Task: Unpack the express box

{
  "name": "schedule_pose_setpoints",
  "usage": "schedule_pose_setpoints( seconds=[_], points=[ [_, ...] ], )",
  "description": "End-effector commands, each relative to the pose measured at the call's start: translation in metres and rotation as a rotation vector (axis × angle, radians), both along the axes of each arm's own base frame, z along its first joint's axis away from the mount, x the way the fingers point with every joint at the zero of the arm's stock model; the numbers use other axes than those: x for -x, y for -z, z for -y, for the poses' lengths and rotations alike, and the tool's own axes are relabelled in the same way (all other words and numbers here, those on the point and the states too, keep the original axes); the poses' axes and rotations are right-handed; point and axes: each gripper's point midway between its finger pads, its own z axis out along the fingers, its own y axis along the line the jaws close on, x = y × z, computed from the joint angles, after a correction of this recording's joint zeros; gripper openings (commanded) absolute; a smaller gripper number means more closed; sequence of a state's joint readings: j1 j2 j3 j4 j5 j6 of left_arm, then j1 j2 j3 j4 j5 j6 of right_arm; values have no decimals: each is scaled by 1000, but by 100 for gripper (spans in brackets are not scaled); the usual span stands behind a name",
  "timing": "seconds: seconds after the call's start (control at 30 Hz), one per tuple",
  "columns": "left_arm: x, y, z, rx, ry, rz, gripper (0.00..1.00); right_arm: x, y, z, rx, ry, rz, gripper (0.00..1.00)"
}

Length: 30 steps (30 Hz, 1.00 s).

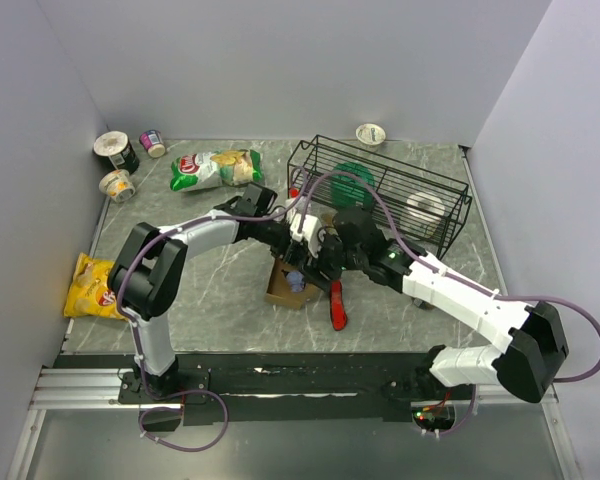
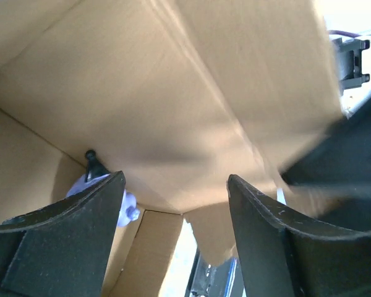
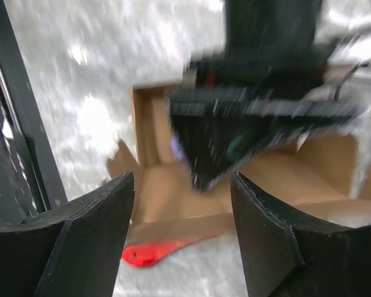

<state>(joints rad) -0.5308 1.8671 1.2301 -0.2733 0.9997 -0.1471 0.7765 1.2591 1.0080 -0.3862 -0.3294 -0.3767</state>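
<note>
The express box [image 1: 285, 286] is a small brown carton lying open mid-table, with a pale purple item [image 1: 295, 281] inside. My left gripper [image 1: 308, 252] is open and reaches into the box. In the left wrist view its jaws [image 2: 176, 198] stand wide apart with cardboard [image 2: 173, 105] all around and the purple item [image 2: 131, 209] beside the left finger. My right gripper [image 1: 330, 262] is open and empty just above the box's right side. Its view [image 3: 182, 179] looks down on the open box [image 3: 167, 192] and the blurred left gripper [image 3: 253, 105].
A red flat object [image 1: 337, 305] lies on the table right of the box, also in the right wrist view [image 3: 149, 252]. A black wire basket [image 1: 380, 195] stands behind. A green chip bag [image 1: 215, 168], a yellow chip bag [image 1: 92, 287] and cups [image 1: 118, 165] lie at the left.
</note>
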Motion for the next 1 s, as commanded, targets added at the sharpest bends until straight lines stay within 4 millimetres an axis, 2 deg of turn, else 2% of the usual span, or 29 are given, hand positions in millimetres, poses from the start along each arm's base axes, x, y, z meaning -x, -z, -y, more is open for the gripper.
schedule_pose_setpoints(
  seconds=[0.0,0.17,0.3,0.43,0.53,0.7,0.87,0.97],
  points=[
    [-11,-21,-7,32,-29,70,73,0,0,22,61,27,60,70],
    [-19,-10,-17,7,-63,66,73,7,14,47,124,60,26,69],
    [-25,-5,-29,-5,-96,66,72,4,35,63,169,87,5,69],
    [-30,10,-43,-36,-137,53,72,-3,46,70,175,101,6,68],
    [-30,17,-49,-47,-152,43,72,-7,53,70,170,106,6,67],
    [-32,19,-46,-30,-140,26,72,-6,71,61,158,71,-14,70],
    [-39,17,-42,-18,-136,32,72,-22,76,47,113,98,-30,77],
    [-44,20,-43,-36,-143,37,72,-18,93,49,145,82,-60,77]
  ],
)
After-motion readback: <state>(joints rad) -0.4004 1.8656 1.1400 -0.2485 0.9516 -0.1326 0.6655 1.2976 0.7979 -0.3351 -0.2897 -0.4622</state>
